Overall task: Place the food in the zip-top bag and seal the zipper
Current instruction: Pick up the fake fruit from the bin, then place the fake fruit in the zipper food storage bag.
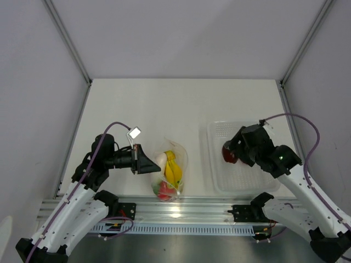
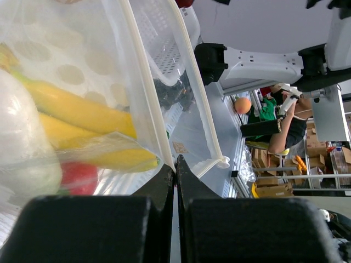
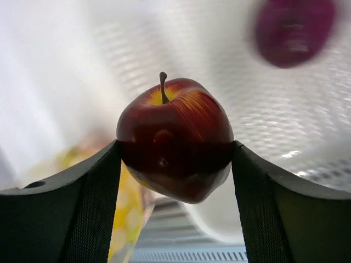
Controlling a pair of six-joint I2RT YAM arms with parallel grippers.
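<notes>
The clear zip-top bag [image 1: 171, 174] lies open near the table's front edge, holding the yellow banana bunch [image 1: 173, 169], a white piece [image 1: 161, 159] and a red fruit [image 1: 164, 190]. My left gripper [image 1: 155, 166] is shut on the bag's zipper strip [image 2: 162, 143] at its left edge. In the left wrist view the bananas [image 2: 82, 118] and white piece [image 2: 22, 142] show through the plastic. My right gripper [image 1: 231, 154] is shut on a dark red apple [image 3: 174, 137] over the clear tray. A purple piece [image 3: 293, 30] lies in the tray, blurred.
The clear ridged tray [image 1: 241, 183] sits at the right. An aluminium rail [image 1: 181, 211] runs along the near edge. Grey walls stand to the left, right and back.
</notes>
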